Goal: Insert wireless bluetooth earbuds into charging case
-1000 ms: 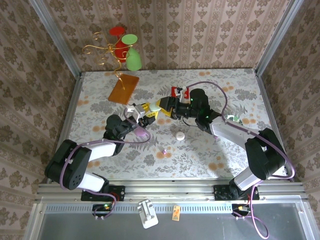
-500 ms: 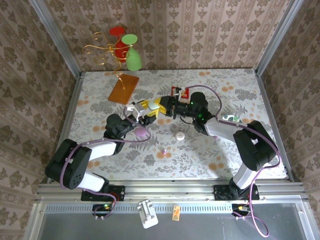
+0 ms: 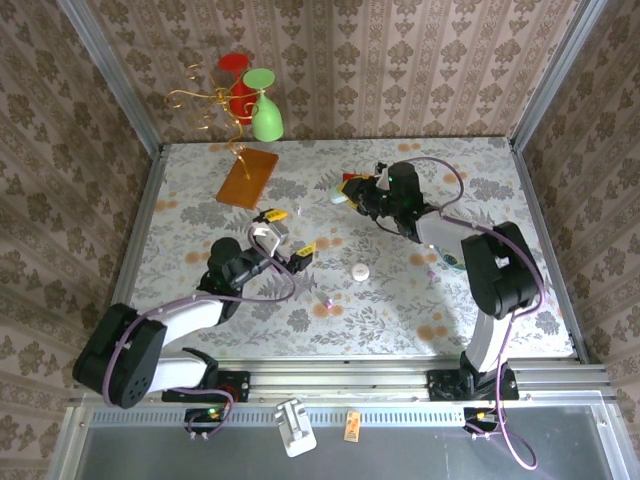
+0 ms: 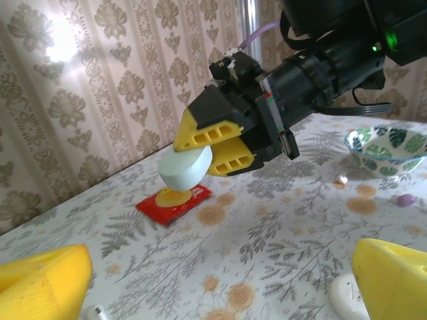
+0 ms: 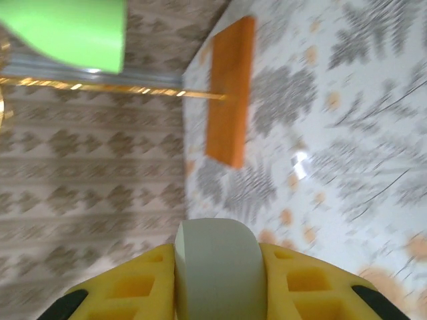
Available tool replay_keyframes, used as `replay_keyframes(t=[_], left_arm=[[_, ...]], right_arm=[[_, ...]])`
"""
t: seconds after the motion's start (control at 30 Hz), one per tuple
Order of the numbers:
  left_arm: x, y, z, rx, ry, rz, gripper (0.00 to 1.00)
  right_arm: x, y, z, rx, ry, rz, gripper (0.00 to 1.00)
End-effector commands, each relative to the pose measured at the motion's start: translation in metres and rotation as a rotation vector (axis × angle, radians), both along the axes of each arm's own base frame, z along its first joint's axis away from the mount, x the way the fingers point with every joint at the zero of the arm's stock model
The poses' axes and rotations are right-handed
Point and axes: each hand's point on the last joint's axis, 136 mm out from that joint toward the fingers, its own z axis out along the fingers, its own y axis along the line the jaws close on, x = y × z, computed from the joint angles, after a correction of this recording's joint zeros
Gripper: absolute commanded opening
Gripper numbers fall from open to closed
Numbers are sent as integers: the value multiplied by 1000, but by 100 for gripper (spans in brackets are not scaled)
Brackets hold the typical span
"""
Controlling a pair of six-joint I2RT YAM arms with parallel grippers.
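Step in hand: by my reading, you are staging the charging case [image 4: 185,170]; no bud is loaded yet.
Right gripper [image 3: 345,190]: narrowed onto the pale case and holding it clear of the table [image 3: 200,190], at 12 o'clock of centre.
Left gripper [image 3: 287,233]: jaws spread wide, holding nothing, at 9 o'clock of centre.
Earbud [image 3: 325,301]: loose on the table at 11 o'clock, apart from both grippers.
Next move: the case looks closed, so you must open it, then pinch a bud.
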Motion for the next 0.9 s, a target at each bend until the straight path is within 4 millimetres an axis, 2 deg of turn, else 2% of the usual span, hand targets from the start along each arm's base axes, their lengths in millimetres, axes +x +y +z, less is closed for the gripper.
replay_keyframes(t=[0.0,0.13,0.23,0.37,0.43,0.5,0.6,0.73,0.87], left_arm=[[-1,13,-28,108,72,75,100],[6,36,-39,149,195,218,100],[8,54,-44,180,296,322,100],[10,82,-60,199,446,495,100],[8,94,-70,208,536,575,100],[4,98,-79,230,600,597,100],[0,100,-87,230,661,612,100],[1,109,-93,181,762,669,100],[10,123,-97,59,895,693,100]], right_arm=[[23,-6,-37,-184,13,-25,22],[46,4,-66,-268,36,-15,22],[56,10,-87,-313,62,-15,22],[60,19,-107,-327,95,-15,25],[60,17,-115,-342,111,-25,28],[60,12,-119,-365,120,-35,31],[57,3,-113,-429,101,-39,44],[50,-17,-89,-529,26,-47,66],[32,-19,-62,-598,-110,41,75]])
